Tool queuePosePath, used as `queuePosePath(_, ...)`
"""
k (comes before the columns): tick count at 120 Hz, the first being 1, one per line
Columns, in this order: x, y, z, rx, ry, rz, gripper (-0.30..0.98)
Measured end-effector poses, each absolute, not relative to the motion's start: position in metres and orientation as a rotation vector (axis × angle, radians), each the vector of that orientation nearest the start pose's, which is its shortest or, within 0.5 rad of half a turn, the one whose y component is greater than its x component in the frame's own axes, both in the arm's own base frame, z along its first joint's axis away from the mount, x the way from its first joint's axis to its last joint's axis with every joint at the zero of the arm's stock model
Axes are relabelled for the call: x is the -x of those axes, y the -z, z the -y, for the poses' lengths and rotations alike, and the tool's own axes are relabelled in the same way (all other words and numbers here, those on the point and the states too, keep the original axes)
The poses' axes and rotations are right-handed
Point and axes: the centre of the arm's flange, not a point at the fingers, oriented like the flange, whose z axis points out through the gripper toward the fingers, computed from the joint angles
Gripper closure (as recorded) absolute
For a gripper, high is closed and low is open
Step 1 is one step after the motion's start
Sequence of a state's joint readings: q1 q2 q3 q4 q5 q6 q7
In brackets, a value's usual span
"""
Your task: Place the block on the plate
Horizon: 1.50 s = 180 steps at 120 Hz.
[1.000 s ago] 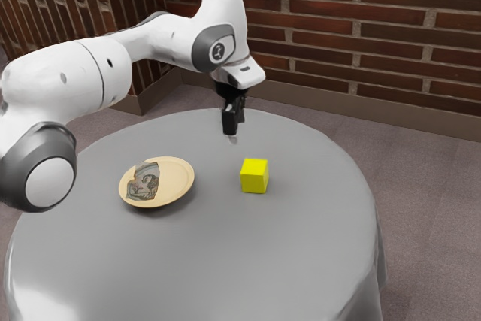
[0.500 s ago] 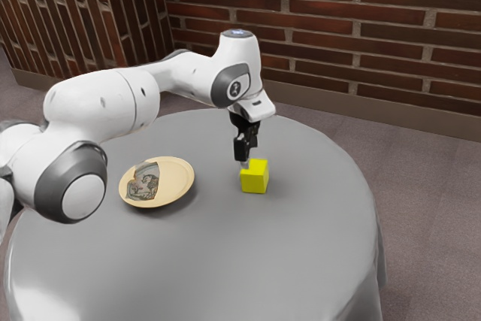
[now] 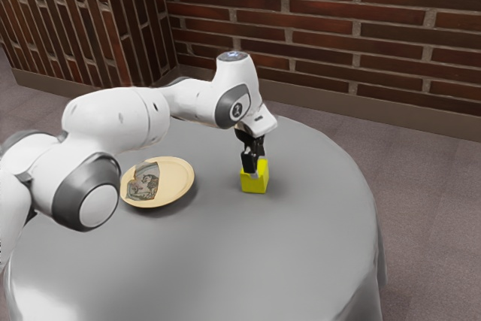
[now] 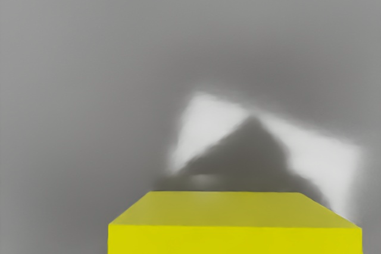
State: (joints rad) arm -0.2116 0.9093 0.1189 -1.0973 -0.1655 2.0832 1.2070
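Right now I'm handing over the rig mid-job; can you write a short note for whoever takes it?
Gripper: down at the block, partly over it; whether it has a grip, I cannot tell.
Block: on the table, off the plate.
Plate: on the table, toward the exterior view's left from the block.
Done: gripper brought to the block.
Left: make sure of the grip, lift, carry to the plate, set down, let go.

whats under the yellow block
The yellow block stands on the grey table; the patch directly beneath it is covered, so I can't see it.
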Motion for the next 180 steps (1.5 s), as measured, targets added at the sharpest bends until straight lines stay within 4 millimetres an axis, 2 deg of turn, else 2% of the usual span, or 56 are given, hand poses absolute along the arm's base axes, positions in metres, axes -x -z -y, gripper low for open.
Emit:
queuePosePath(21,-0.77,-0.255,0.11,2.539,0.135,-1.874,0.0)
queuePosePath(31,-0.77,-0.25,0.109,2.54,0.129,-1.875,0.01)
queuePosePath(36,-0.77,-0.25,0.109,2.54,0.129,-1.874,0.06)
queuePosePath(47,-0.77,-0.251,0.108,2.536,0.133,-1.872,0.27)
queuePosePath(59,-0.771,-0.254,0.108,2.53,0.138,-1.87,0.29)
queuePosePath(67,-0.771,-0.262,0.11,2.522,0.148,-1.872,0.28)
queuePosePath(81,-0.766,-0.289,0.108,2.523,0.173,-1.866,0.27)
queuePosePath(99,-0.743,-0.322,0.092,2.562,0.167,-1.845,0.27)
queuePosePath(118,-0.711,-0.35,0.064,2.621,0.149,-1.804,0.27)
queuePosePath(131,-0.686,-0.36,0.033,2.668,0.112,-1.748,0.27)
queuePosePath(141,-0.676,-0.364,0.007,2.701,0.077,-1.7,0.27)
queuePosePath(161,-0.657,-0.356,-0.042,2.779,-0.007,-1.615,0.28)
queuePosePath(180,-0.649,-0.342,-0.09,2.834,-0.079,-1.525,0.27)
